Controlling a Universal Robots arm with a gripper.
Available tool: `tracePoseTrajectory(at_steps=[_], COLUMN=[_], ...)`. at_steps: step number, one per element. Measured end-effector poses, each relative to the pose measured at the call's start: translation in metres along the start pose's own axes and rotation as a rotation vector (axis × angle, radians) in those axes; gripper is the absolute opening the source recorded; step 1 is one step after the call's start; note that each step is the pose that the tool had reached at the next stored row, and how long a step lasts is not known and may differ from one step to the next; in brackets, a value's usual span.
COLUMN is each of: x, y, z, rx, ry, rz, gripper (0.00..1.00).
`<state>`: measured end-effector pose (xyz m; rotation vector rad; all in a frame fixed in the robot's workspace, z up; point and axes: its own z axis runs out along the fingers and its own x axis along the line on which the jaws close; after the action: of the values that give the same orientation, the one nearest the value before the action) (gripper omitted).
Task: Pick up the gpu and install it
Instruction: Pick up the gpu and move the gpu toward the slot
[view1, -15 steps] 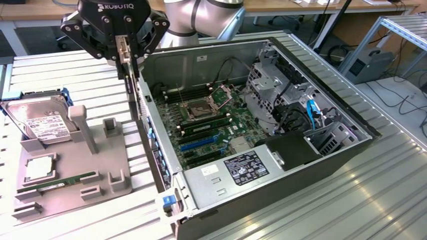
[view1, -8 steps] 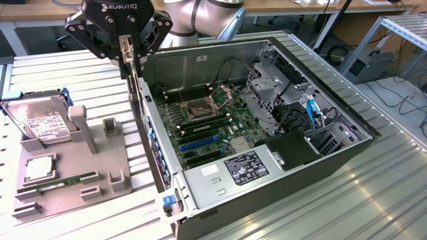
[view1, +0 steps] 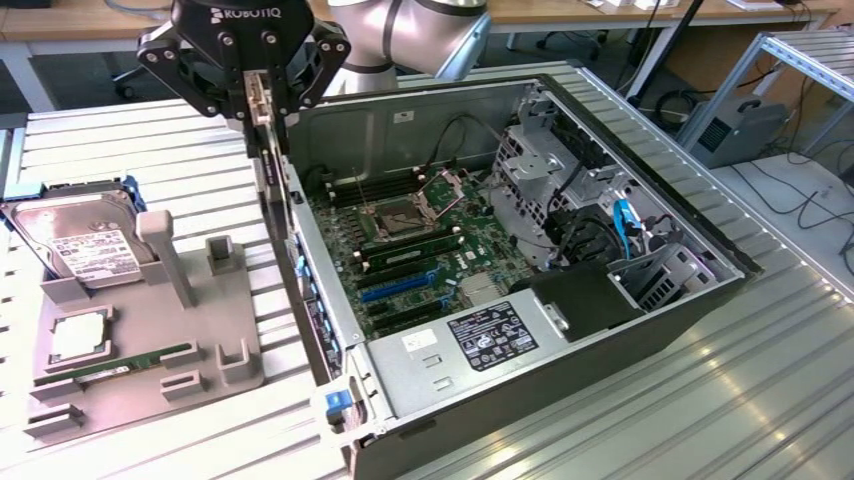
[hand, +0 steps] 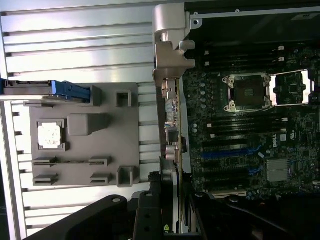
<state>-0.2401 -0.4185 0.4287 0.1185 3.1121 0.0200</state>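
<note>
The gpu (view1: 267, 150) hangs edge-on from my gripper (view1: 264, 100), a thin dark card with a silver bracket at its end. My gripper is shut on its upper edge. The card is held above the rear wall of the open computer case (view1: 694, 300), at the exterior view's left of the motherboard (view1: 414, 250). It is not touching the board. In the wrist view the black fingers (hand: 150, 215) clamp the card, and the gpu's silver bracket (hand: 169, 55) reaches out beside the motherboard (hand: 250, 125). The blue expansion slots (view1: 400, 285) (hand: 230, 152) lie open.
A grey parts fixture (view1: 147, 330) (hand: 85, 150) sits beside the case on the slatted metal table. It holds a hard drive (view1: 80, 245), a CPU (view1: 78, 335) (hand: 50, 135) and a green RAM stick (view1: 114, 368). Drive cages and cables fill the case's far side (view1: 587, 220).
</note>
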Motion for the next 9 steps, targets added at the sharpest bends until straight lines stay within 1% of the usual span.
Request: tracePoseTrajectory(at_steps=[9], x=[-0.004], y=[0.0003], z=[0.0003], rx=[0.0001], ry=[0.0], rz=[0.0], gripper=[0.27])
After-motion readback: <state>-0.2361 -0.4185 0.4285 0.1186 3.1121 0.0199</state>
